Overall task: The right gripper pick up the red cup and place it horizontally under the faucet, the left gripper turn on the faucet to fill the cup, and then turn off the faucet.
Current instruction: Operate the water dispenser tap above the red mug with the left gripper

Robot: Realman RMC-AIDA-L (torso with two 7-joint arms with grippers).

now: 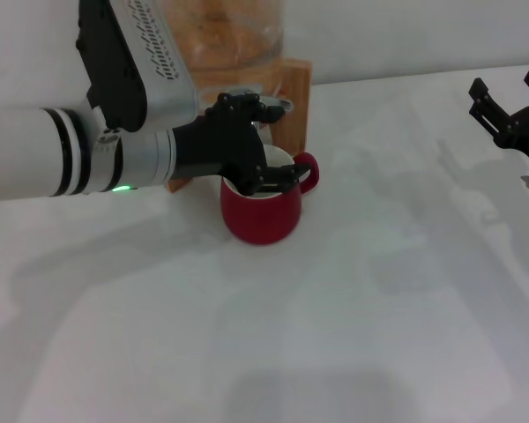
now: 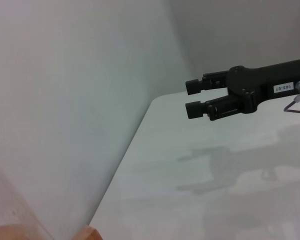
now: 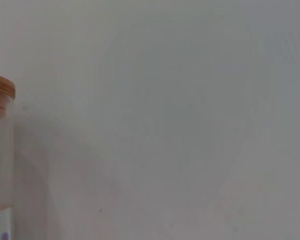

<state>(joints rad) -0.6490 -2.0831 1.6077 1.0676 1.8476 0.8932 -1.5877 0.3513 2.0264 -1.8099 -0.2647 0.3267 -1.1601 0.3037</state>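
The red cup (image 1: 263,211) stands upright on the white table (image 1: 335,335), handle toward the right edge, before the wooden stand (image 1: 286,106). The left gripper (image 1: 251,145) hangs over its rim at the faucet (image 1: 278,104). The right gripper (image 1: 511,101) sits near the right edge.

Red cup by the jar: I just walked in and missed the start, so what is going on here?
The red cup stands upright on the white table, in front of the wooden stand under the glass jar. The left hand is reaching over the cup's rim at the faucet. The right hand hangs apart at the table's far right, fingers open and empty.
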